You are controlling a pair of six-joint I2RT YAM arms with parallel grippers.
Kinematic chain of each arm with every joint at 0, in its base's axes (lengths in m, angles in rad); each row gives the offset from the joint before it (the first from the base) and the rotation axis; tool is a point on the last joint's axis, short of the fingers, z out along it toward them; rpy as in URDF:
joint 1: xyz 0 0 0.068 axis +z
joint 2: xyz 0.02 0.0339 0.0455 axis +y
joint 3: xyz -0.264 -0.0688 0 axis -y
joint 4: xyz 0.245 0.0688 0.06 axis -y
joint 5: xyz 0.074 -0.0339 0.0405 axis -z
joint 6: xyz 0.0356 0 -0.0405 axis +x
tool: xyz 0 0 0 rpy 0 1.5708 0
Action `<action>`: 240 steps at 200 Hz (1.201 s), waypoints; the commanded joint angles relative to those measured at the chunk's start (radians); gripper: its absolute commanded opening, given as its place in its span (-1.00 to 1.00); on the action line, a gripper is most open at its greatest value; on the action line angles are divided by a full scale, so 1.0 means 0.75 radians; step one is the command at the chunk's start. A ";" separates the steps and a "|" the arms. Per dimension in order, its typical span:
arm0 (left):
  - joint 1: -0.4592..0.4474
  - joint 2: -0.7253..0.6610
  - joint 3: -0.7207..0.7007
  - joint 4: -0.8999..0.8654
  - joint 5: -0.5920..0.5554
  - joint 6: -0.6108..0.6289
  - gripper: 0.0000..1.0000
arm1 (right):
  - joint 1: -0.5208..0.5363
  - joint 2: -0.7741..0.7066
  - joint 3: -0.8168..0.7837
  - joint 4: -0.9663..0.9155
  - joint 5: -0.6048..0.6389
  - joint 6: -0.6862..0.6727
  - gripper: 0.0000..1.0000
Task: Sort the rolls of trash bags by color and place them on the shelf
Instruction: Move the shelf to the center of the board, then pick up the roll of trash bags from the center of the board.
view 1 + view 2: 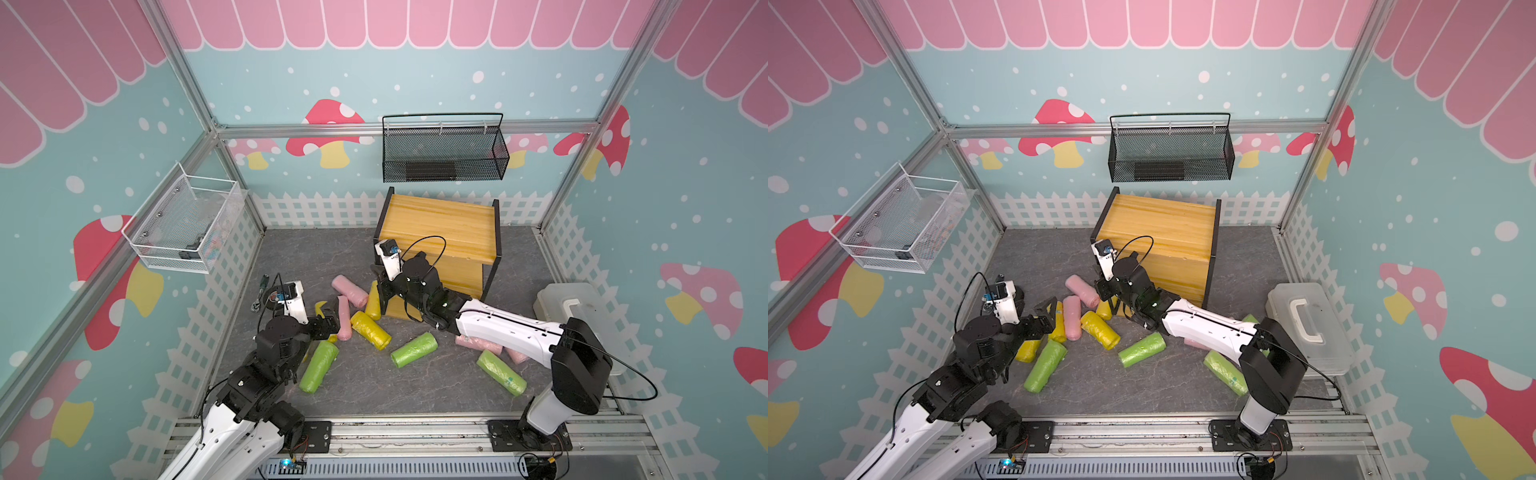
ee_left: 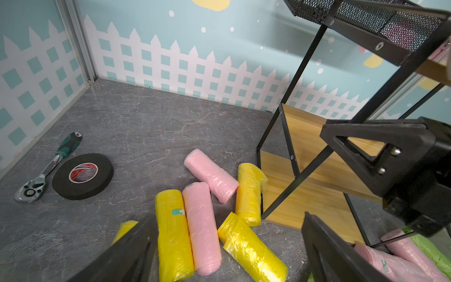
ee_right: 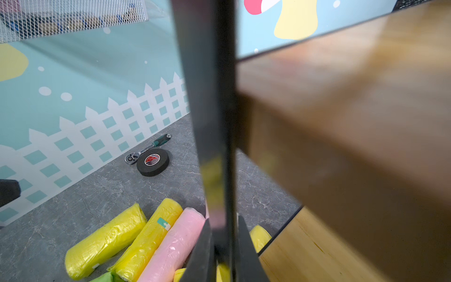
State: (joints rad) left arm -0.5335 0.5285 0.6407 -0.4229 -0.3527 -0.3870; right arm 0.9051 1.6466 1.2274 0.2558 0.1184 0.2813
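Shelf (image 1: pixel 440 224) held by one post, rolls of trash bags (image 1: pixel 370 330) loose on the floor (image 1: pixel 316 257) before it

Right gripper (image 3: pixel 223 219) is closed around the shelf's front corner post on the left arm's side, one finger on each face of the black bar. Left gripper (image 2: pixel 229 219) hangs near that same corner, fingers spread wide and empty, close to a yellow roll (image 2: pixel 173 234) and a pink roll (image 2: pixel 201 227) that lie side by side, touching. A second yellow roll (image 2: pixel 250 193) rests against the shelf's bottom corner. Green rolls (image 1: pixel 413 349) lie on the floor farther out in front of the shelf. Black tape roll (image 2: pixel 83 175) and a ratchet (image 2: pixel 46 171) lie just beside each other, well apart from the shelf, beyond the left gripper.
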 commanded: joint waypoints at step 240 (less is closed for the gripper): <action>-0.072 0.124 0.044 0.021 0.175 -0.002 0.87 | -0.095 -1.127 -0.551 -1.070 0.525 0.354 0.44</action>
State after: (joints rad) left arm -0.5838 0.6186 0.6422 -0.4213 -0.2562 -0.3935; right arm 0.8902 0.7574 0.7731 -0.5190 0.4393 0.5728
